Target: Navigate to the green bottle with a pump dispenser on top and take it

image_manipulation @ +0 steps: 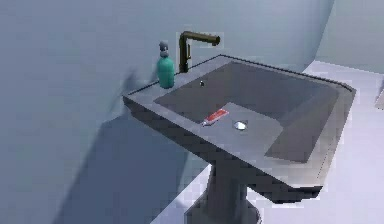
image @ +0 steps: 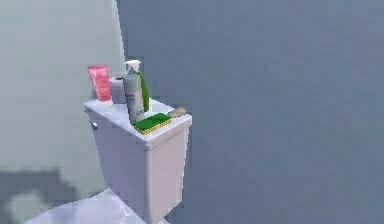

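I see the green pump bottle (image: 144, 92) upright on the toilet tank (image: 128, 145), upper left of the forward view, and I can't tell my claw's state.

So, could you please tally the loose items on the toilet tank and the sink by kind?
Pump bottles: 2, the green pump bottle on the toilet tank and the teal pump bottle on the sink rim
Tubes: 2, the pink tube on the tank and the red tube in the basin
Grey can: 1
Green sponge: 1
Small brownish block: 1
Small white cylinder: 1
Total: 8
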{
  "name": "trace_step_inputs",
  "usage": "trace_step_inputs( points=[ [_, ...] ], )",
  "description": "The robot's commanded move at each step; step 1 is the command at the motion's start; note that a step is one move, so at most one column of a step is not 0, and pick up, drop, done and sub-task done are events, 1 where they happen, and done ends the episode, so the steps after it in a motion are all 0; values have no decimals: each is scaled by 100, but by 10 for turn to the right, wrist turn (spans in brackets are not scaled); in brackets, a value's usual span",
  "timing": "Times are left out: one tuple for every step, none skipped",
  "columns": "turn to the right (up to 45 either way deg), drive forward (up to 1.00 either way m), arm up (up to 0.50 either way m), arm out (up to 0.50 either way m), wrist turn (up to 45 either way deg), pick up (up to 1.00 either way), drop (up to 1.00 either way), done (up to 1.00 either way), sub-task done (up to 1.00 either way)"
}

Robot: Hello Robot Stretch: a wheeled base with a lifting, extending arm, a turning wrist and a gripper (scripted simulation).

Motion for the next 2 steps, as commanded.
trace_step_inputs(
  points=[
    [0,0,38,0,0,0,0,0,0],
    [0,0,0,50,0,0,0,0,0]
  ],
)
